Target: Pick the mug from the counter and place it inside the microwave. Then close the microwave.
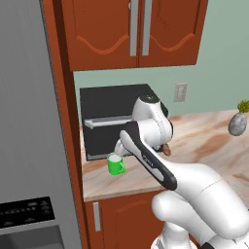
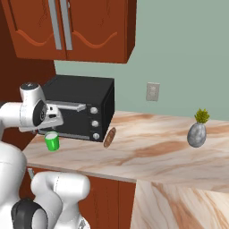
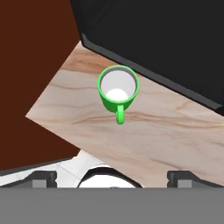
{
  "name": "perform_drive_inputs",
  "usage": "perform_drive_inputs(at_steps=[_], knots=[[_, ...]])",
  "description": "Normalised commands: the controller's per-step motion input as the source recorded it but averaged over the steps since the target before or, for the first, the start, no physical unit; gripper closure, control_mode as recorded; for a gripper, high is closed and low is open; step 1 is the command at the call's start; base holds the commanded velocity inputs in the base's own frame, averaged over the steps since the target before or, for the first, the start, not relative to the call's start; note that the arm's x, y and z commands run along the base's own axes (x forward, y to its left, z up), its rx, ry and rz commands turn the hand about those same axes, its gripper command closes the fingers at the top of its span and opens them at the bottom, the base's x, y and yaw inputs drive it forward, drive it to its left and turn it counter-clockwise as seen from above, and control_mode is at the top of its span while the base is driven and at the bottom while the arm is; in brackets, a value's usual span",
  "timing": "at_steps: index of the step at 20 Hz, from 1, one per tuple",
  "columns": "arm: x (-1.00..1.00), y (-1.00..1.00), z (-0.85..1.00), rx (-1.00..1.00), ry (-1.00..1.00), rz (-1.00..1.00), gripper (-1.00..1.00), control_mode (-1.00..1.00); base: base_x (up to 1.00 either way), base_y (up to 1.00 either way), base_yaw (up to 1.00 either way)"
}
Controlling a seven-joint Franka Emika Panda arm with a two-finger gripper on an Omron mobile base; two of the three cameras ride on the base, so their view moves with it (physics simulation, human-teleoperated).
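Mug point(image 3: 118, 92): stood upright near the counter's point(image 2: 147, 154) left end, just before the toaster oven point(image 2: 85, 107).
Gripper point(image 3: 112, 177): spread wide above the mug, holding nothing.

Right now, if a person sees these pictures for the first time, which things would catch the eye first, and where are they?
The bright green mug stands out first: it sits upright on the marbled counter, just in front of the black toaster oven. Next comes the white arm, whose open gripper hangs above the mug. Far to the right on the counter stands a grey vase with a small plant.
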Motion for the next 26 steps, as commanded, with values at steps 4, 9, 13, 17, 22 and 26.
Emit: perform_drive_inputs(at_steps=[4,9,13,17,22,26], knots=[[0.0,0.21,-0.26,0.0,0.0,0.0,-1.0,-1.0,0.0,0.0,0.0],[0.0,0.02,-0.15,0.0,0.0,0.0,-1.0,-1.0,0.0,0.0,0.0],[0.0,-0.09,-0.07,0.0,0.0,0.0,-1.0,-1.0,0.0,0.0,0.0],[0.0,-0.05,-0.07,0.0,0.0,0.0,-1.0,-1.0,0.0,0.0,0.0],[0.15,0.0,-0.16,0.0,0.0,0.0,-1.0,-1.0,0.0,0.0,0.0],[0.17,0.0,-0.16,0.0,0.0,0.0,-1.0,-1.0,0.0,0.0,0.0]])
